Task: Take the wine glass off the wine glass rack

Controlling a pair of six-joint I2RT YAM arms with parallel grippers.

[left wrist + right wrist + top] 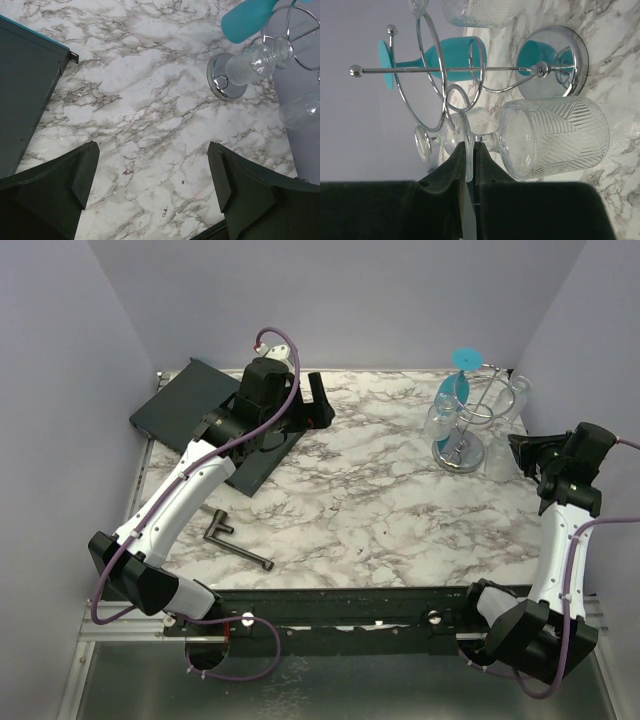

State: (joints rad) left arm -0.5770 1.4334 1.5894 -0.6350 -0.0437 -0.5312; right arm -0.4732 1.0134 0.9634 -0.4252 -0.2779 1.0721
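Observation:
The chrome wine glass rack stands at the back right of the marble table, with a round mirror base and looping wire arms. A teal wine glass and clear patterned wine glasses hang on it upside down. My right gripper is shut on the thin foot disc of one clear wine glass, at the rack's near wire loop; I cannot tell whether the glass still hangs on it. My left gripper is open and empty over bare marble, far left of the rack.
A dark flat tray lies at the back left under the left arm. A dark T-shaped metal tool lies near the front left. Lavender walls close in the back and both sides; the right wall is close behind the rack.

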